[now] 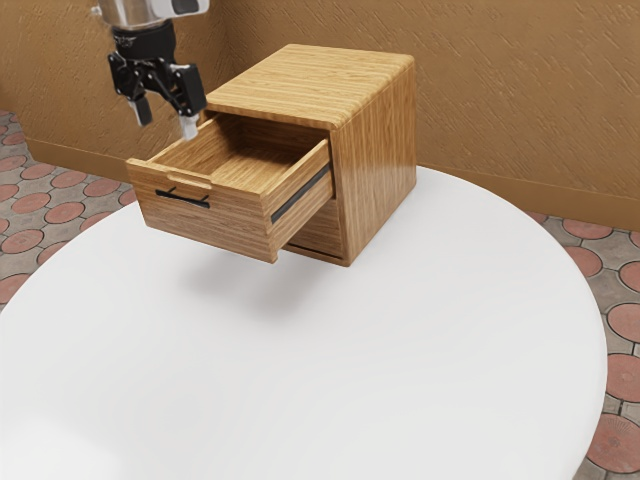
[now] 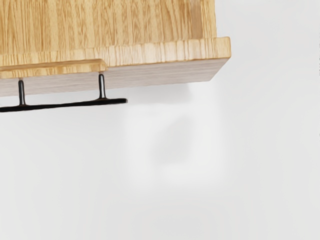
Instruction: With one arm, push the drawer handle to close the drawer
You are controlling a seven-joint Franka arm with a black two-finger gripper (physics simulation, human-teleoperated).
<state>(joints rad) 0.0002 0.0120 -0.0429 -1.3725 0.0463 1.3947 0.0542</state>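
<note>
Drawer position: open. The light-brown wood-grain drawer (image 1: 235,218) extends from the upper part of a box-shaped wooden cabinet with rounded edges (image 1: 380,150). Its open top exposes the wooden interior, and a dark slide rail (image 1: 303,192) is visible along the side wall. Below the drawer, a lower wooden front panel (image 1: 320,228) sits within the cabinet body. The cabinet stands on a round white table (image 1: 330,380), and the extended drawer overhangs the tabletop, with a soft shadow beneath it.

Handle: a slim black bar handle (image 1: 183,199) is mounted on the drawer's outer front face, just beneath a shallow recess in the upper edge. In the wrist view, two short black posts join the bar to the front face, leaving a gap between bar and wood.

Gripper: the black two-finger gripper with pale fingertips (image 1: 167,119) is at the exterior view's upper left, pointing downward. Its two fingers are spread, with clear space between them and nothing pinched. The fingertips are above the level of the handle and apart from it. Whether either fingertip touches the drawer's side wall cannot be determined.
</note>
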